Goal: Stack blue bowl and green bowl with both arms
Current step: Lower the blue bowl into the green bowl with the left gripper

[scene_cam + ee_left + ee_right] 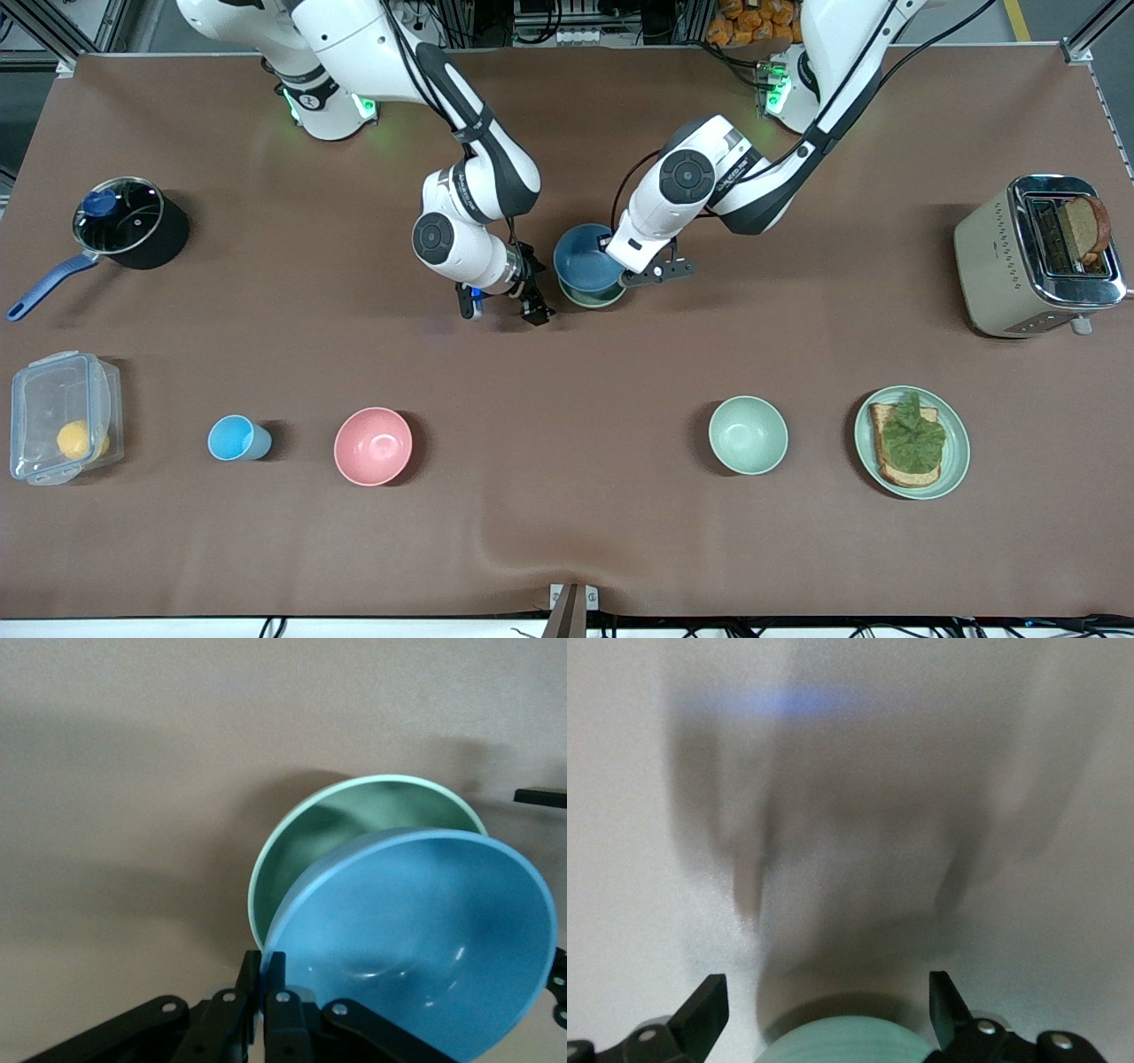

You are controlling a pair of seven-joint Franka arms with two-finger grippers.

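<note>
Already the blue bowl point(425, 930) hangs tilted, partly inside the green bowl point(354, 828) on the surface mid-table, its rim pinched by the left gripper point(263, 992) jaws. Just beside the stack, the right gripper point(503, 306) waits with jaws spread. Both bowls look empty.

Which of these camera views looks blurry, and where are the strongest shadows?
Right wrist view: soft and smeared, with a broad shadow on the cloth above the green bowl. Left wrist view: sharp blue bowl, glare spots inside. Front view: evenly lit, crisp.
</note>
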